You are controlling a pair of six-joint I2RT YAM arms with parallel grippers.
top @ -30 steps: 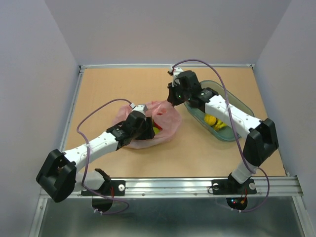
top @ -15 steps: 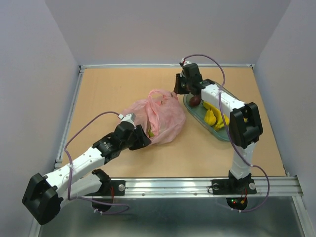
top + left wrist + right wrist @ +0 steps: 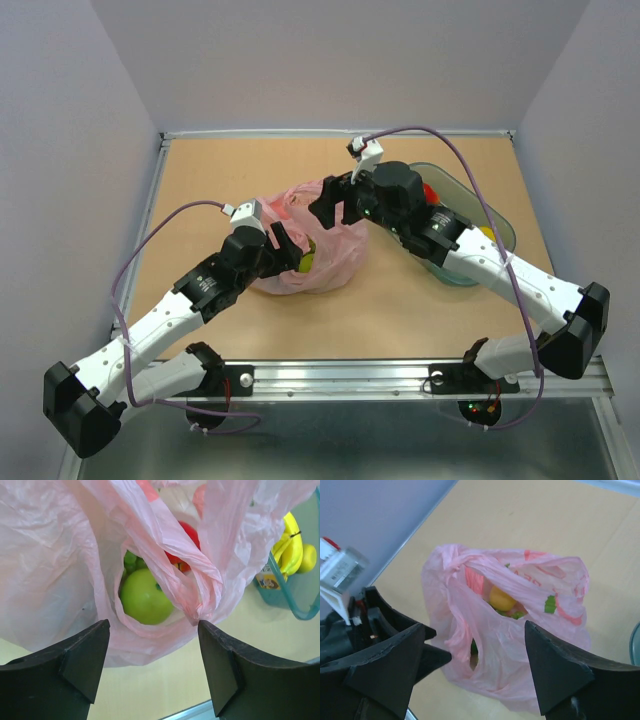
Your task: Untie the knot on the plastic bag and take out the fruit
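Note:
The pink plastic bag [image 3: 330, 250] lies mid-table, its mouth gaping and its handles loose; no knot shows. My left gripper [image 3: 284, 243] is open at the bag's near-left side, its fingers up at the bag's opening. Through the opening in the left wrist view I see the fruit: a green apple [image 3: 145, 597], green grapes [image 3: 131, 560] and a red fruit [image 3: 189, 534]. My right gripper [image 3: 336, 204] hovers open above the bag's far side, holding nothing. Below it the bag [image 3: 520, 645] shows a small orange-yellow fruit [image 3: 501, 599].
A clear grey-green tray [image 3: 462, 180] stands to the right of the bag under my right arm, with yellow bananas [image 3: 292, 545] in it. White walls close in the table on three sides, and a metal rail [image 3: 340, 375] runs along the near edge.
My right gripper rose from the bag's far-right edge to above the bag and opened. The left gripper opened wider and moved up to the bag's left side. The bag's mouth now gapes.

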